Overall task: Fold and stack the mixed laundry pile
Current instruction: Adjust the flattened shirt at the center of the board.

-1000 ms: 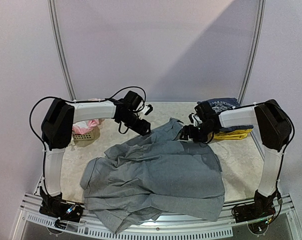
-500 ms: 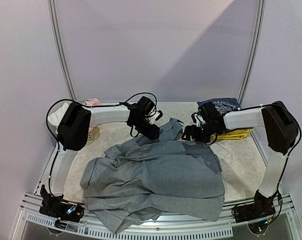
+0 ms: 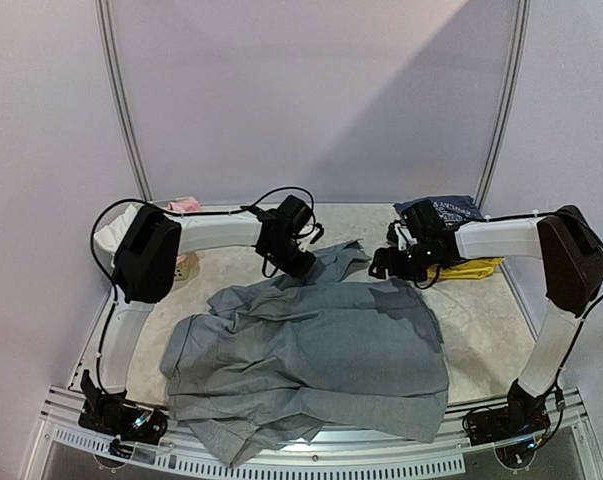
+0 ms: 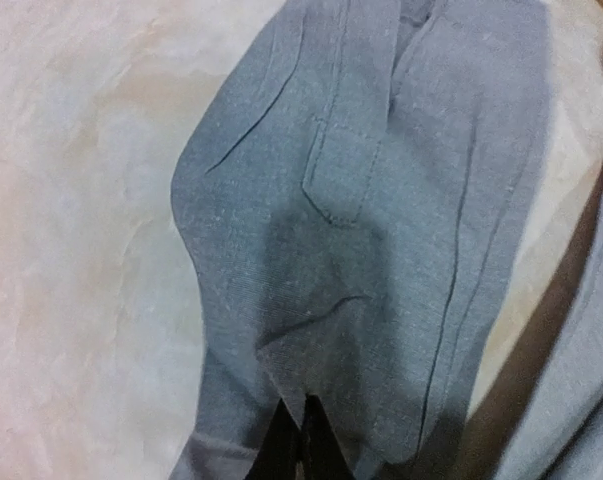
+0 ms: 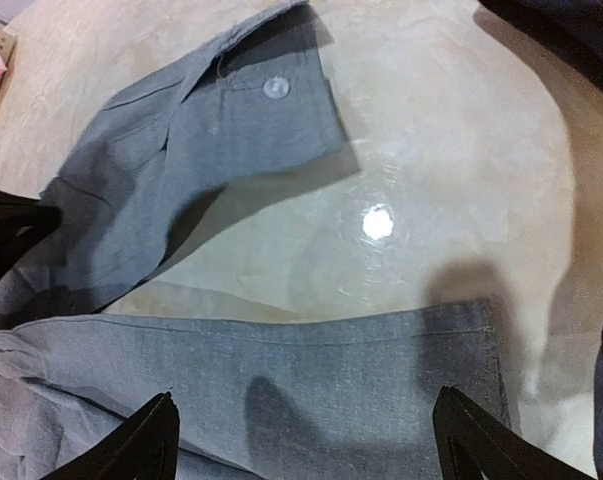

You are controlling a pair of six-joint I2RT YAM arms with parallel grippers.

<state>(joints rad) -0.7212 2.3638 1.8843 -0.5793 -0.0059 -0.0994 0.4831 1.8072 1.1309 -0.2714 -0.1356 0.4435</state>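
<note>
Top view, clock faces read with 12 at the far wall. A grey shirt is spread over the middle of the table [image 3: 481, 330], from centre down to 6 o'clock, where cloth hangs over the near edge. It is rumpled, bunched at 8 o'clock, not squared; no clean fold is seen. One narrow flap is thrown out toward 12 o'clock, and a button [image 5: 275, 88] is seen on it in the right wrist view.

Left gripper [image 3: 293, 262] is placed at 11 o'clock of the shirt, at the base of that flap. In the left wrist view its fingers [image 4: 299, 450] are seen pressed together, with creases in the grey cloth running into the tips. This is judged a pinch on the shirt.

Right gripper [image 3: 386, 266] is held at 1 o'clock of the shirt, over the far hem. Its jaws are spread wide and nothing is gripped; hem and bare table are seen beneath.

Progress: a navy printed tee [image 3: 441, 212] is laid folded at 2 o'clock of the table, with a yellow piece [image 3: 469, 268] on its near side. The right arm crosses between them, so it cannot be told whether they are stacked. A pink piece [image 3: 184, 204] is glimpsed at 10 o'clock behind the left arm, mostly hidden. No dress is seen.

The task is judged partly done: two pieces are set aside, the shirt is gripped but unfolded, and the pink piece is left. The stack is not yet built.
</note>
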